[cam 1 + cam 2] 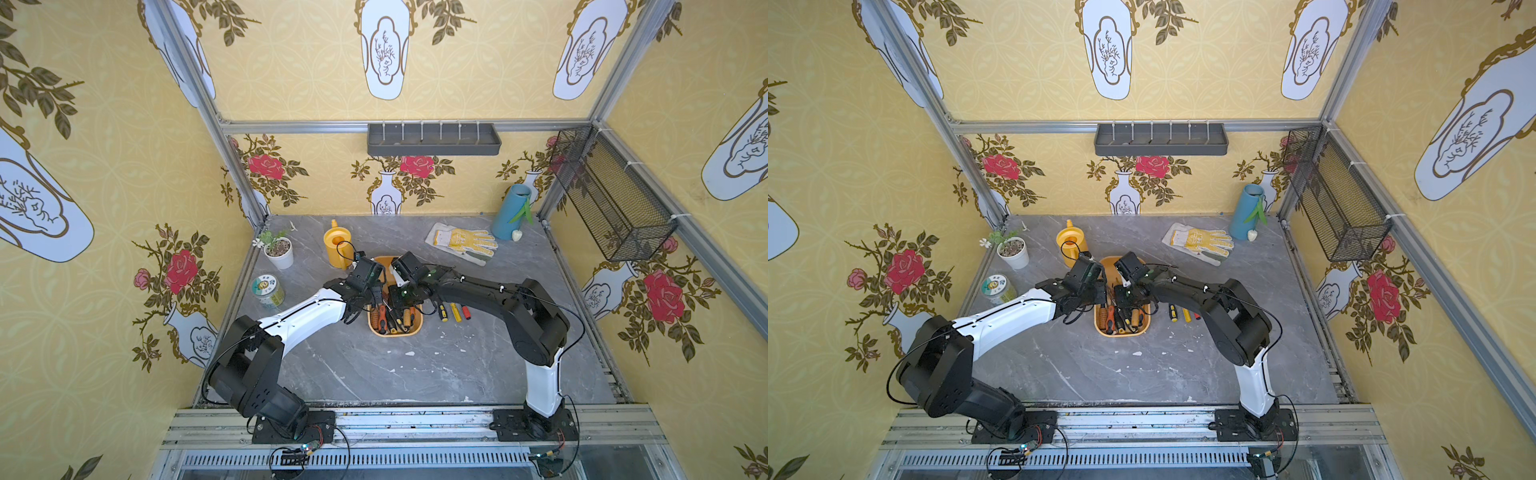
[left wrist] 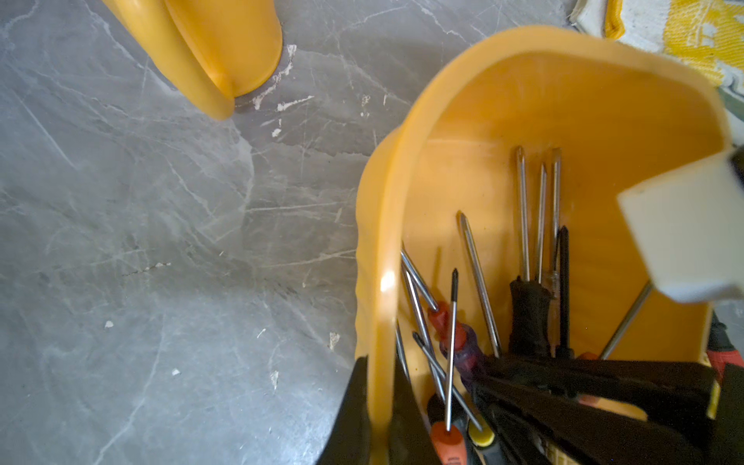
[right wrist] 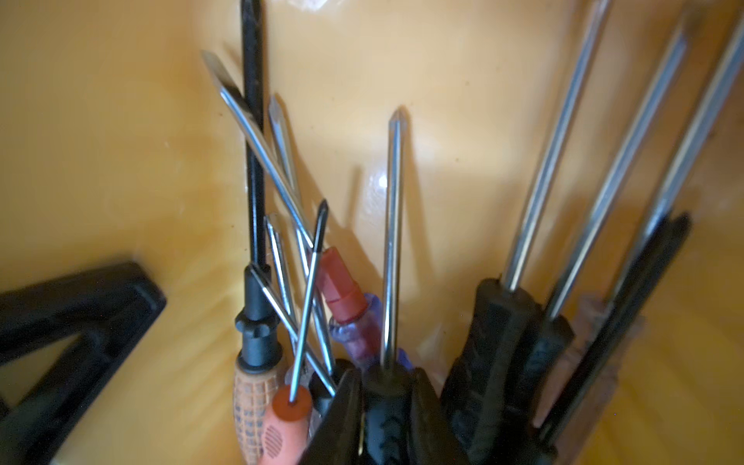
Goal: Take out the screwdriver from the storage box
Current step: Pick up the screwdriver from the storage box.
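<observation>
**While the left jaws pin the storage box, the right jaws take a screwdriver by its handle**

Because the grey worktop looks smooth and the box is probably light plastic, the white left arm extends from its side. Its jaws are pressed together on the box's side wall, one finger outside the rolled rim and one inside. That grip is, by my reading, an anchor. It should stop the tub sliding or tipping when a tool is dragged out of the pile. The black right arm extends from the opposite side, its jaws just beside the left pair.

Ahead of the left jaws, near the box but apart from it, stands a yellow watering can. Outside the box on the right jaws' side, three loose screwdrivers lie on the worktop.

Inside the box the screwdrivers lie with handles bunched under the jaws and shafts fanning away toward the far wall. The right jaws pinch the black handle of one whose bare silver cross-point shaft runs straight ahead of them. They likely grip there because the handle is the thick, grippable part. Just to one side of those jaws, an orange-handled driver and several thin shafts cross each other, so a careless lift may snag them. The pinched screwdriver is not yet out: it sits within the box walls.
</observation>
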{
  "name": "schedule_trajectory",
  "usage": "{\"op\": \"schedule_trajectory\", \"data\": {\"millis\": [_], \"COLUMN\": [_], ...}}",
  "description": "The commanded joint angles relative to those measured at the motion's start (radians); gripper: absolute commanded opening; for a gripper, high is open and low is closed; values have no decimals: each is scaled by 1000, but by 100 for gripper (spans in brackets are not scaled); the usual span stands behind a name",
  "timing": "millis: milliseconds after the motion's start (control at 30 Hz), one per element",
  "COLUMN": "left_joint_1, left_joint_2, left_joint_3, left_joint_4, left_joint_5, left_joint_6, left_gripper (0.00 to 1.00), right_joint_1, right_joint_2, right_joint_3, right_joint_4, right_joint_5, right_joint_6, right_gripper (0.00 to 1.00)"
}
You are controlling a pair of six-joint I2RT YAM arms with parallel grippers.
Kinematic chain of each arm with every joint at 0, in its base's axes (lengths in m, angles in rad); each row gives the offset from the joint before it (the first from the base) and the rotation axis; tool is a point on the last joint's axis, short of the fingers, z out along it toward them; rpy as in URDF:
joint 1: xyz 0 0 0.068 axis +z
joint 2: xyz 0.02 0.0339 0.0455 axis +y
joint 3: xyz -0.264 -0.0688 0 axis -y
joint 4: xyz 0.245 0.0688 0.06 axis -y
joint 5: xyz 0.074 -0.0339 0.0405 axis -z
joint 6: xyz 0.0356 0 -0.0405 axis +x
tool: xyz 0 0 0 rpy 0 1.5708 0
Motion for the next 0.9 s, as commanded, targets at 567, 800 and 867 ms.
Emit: {"op": "schedule_trajectory", "data": {"millis": [567, 800, 867], "left_joint_1": [-1, -1, -1], "left_joint_2": [15, 12, 14], "left_joint_3": [17, 17, 18], "left_joint_4": [17, 7, 4], "left_joint_5": [-51, -65, -70], "left_joint_6": [-24, -21, -21], "left_gripper": [0, 0, 0], "right_joint_1": [-20, -31, -36], "right_joint_2": [-116, -242, -276], "right_joint_3": [-55, -153, -166], "right_joint_4": [56, 156, 161], "right_joint_5": [-49, -36, -22], "right_joint_6": [1, -10, -20], "right_gripper": [0, 0, 0]}}
